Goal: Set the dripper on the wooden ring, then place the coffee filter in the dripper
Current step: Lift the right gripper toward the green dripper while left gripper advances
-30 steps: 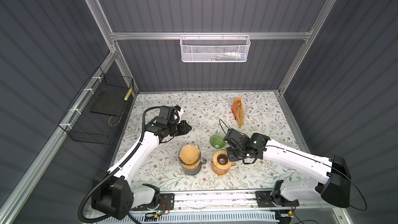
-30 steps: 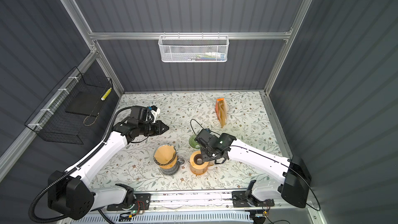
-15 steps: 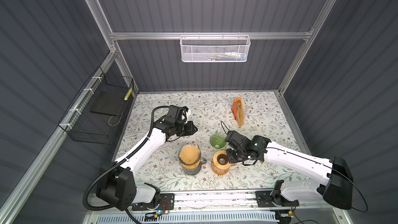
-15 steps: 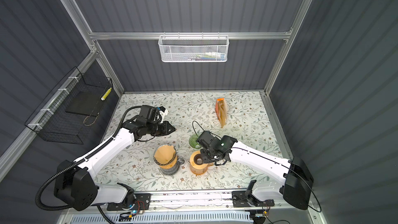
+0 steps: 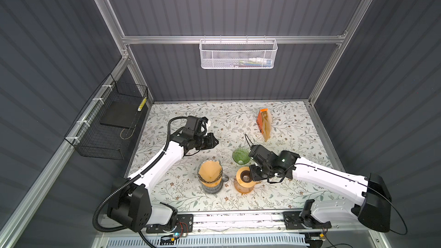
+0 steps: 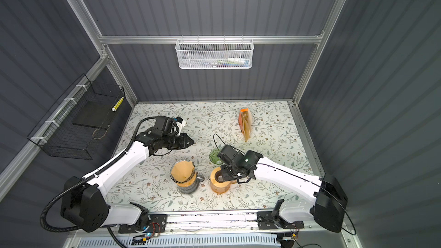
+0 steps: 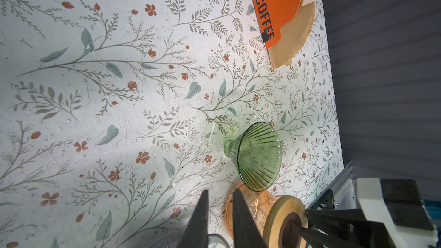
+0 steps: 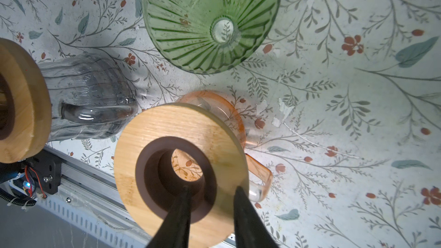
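Note:
The green ribbed glass dripper (image 5: 240, 156) (image 6: 214, 157) (image 7: 259, 156) (image 8: 210, 20) stands wide mouth up on the flowered mat with nothing in it. The orange pack of brown coffee filters (image 5: 265, 125) (image 6: 245, 125) (image 7: 286, 20) lies at the back right. Another brown filter cone (image 5: 210, 175) (image 6: 182, 175) sits in the top of a grey glass carafe. My left gripper (image 5: 216, 142) (image 6: 192, 142) (image 7: 220, 190) points at the dripper from the left, jaws slightly apart and empty. My right gripper (image 5: 251, 177) (image 6: 223, 175) (image 8: 212, 187) stands open over the wooden ring (image 8: 148, 139) of an orange carafe, one fingertip over its hole.
The orange carafe (image 5: 244, 182) (image 6: 218, 184) stands just in front of the dripper, with the grey carafe (image 8: 88, 96) to its left. A white mesh basket (image 5: 238, 53) hangs on the back wall and a black wire basket (image 5: 107, 127) on the left wall. A metal rail (image 5: 238, 220) borders the front.
My left arm has moved only slightly right toward the dripper. My right gripper has stayed at the orange carafe's wooden ring.

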`<action>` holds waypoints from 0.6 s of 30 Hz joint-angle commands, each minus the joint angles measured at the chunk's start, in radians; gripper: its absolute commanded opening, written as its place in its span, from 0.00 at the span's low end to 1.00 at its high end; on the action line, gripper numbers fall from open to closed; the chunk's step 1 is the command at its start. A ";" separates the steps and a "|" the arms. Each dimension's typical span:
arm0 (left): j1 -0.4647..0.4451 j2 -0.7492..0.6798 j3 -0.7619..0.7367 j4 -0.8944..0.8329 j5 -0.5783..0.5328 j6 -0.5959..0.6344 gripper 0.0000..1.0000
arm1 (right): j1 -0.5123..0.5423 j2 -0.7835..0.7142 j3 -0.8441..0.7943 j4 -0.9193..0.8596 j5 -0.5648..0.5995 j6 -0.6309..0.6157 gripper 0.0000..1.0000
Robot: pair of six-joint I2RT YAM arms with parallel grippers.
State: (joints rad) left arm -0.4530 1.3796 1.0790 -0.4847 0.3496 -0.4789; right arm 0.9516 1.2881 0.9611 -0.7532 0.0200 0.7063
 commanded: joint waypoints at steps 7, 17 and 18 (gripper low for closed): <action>-0.010 0.011 0.029 0.003 -0.005 -0.007 0.20 | 0.003 -0.015 -0.016 0.008 -0.015 0.015 0.34; -0.055 0.035 0.045 0.000 0.006 0.004 0.20 | -0.004 -0.047 0.018 -0.021 0.025 0.001 0.37; -0.063 0.038 0.048 0.001 0.005 0.007 0.20 | -0.005 -0.046 0.027 -0.031 0.031 -0.006 0.37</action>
State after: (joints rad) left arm -0.4980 1.4040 1.0870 -0.4774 0.3477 -0.4793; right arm 0.9508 1.2541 0.9600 -0.7540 0.0223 0.7136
